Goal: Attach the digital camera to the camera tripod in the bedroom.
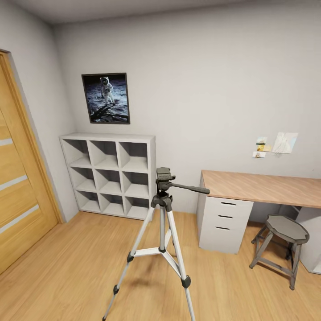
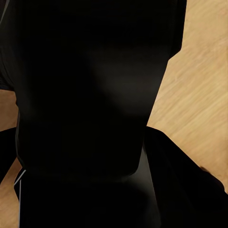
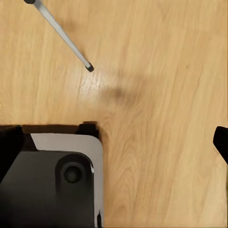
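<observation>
Camera tripod (image 1: 162, 243), tall, with three silver telescopic legs, black joints and a dark grey head, is standing upright on the light wood plank floor (image 1: 76, 267) near the middle of the head view. Its long black pan handle (image 1: 191, 188) is pointing from the head toward the wood-topped desk (image 1: 267, 187). The tripod head's top plate is sitting bare.

Grey cube shelf unit (image 1: 111, 176) is standing behind the tripod against the pale grey wall, with the framed astronaut poster (image 1: 106, 98) hanging above the shelf. Oak door (image 1: 20, 191) is showing further from the tripod than the shelf, on the shelf's side. White drawer block (image 1: 223, 223) under the desk is sitting just beyond the tripod on the handle side, and a dark grey round stool (image 1: 281, 243) is standing past the drawers. Small paper notes (image 1: 274, 145) are stuck on the wall above the desk.

In the right wrist view, one thin silver tripod leg (image 3: 61, 33) is slanting down to its black foot on the plank floor, with a faint shadow beside the foot. A dark grey and silver part of the robot's body (image 3: 52, 180) is showing near that foot, apart from it. A black bit at the frame edge may be a fingertip; cannot tell whether the right gripper is spread or pressed together.

In the left wrist view, a large black shape (image 2: 90, 109) is blocking most of the frame, with plank floor behind it; cannot tell the left gripper's state.
</observation>
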### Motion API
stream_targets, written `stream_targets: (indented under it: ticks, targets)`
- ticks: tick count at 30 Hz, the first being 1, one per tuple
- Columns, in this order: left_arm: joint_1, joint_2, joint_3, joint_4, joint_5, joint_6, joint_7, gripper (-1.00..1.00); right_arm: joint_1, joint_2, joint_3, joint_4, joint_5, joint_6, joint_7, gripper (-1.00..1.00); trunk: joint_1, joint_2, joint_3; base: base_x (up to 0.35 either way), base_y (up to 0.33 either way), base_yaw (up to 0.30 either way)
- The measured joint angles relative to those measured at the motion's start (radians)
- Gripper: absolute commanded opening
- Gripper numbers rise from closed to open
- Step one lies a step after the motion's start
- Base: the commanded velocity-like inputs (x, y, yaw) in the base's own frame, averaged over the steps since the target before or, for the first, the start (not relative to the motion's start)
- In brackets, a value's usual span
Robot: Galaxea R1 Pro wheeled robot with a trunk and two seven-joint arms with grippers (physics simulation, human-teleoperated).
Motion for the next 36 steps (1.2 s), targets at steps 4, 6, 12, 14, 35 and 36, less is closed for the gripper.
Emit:
stream_targets:
  ticks: [4, 6, 12, 14, 35, 36]
  targets:
    - [0.0, 0.0, 0.0, 0.0, 0.0, 0.001, 0.0, -1.0, 0.0, 0.002, 0.0, 0.0, 0.037, -0.003, 0.018, 1.0, 0.0, 0.0, 0.0, 0.0, 0.0, 0.0]
    - [0.0, 0.0, 0.0, 0.0, 0.0, 0.002, 0.0, -1.0, 0.0, 0.003, 0.0, 0.0, 0.048, 0.003, 0.045, 1.0, 0.0, 0.0, 0.0, 0.0, 0.0, 0.0]
    - [0.0, 0.0, -0.001, 0.0, 0.0, 0.007, 0.0, -1.0, 0.0, 0.0, 0.0, 0.0, 0.049, 0.006, 0.043, 1.0, 0.0, 0.0, 0.0, 0.0, 0.0, 0.0]
    - [0.0, 0.0, -0.001, 0.0, 0.0, 0.007, 0.0, -1.0, 0.0, 0.001, 0.0, 0.0, 0.049, 0.006, 0.043, 1.0, 0.0, 0.0, 0.0, 0.0, 0.0, 0.0]
    - [0.0, -0.001, 0.0, 0.0, 0.0, 0.003, 0.0, -1.0, 0.0, 0.004, 0.0, 0.0, 0.052, 0.006, 0.034, 1.0, 0.0, 0.0, 0.0, -0.039, -0.095, 0.021]
    - [0.0, -0.001, 0.0, 0.0, 0.001, 0.004, 0.0, -1.0, 0.0, 0.003, 0.0, 0.0, 0.052, 0.006, 0.033, 1.0, 0.0, 0.0, 0.001, -0.049, -0.047, 0.217]
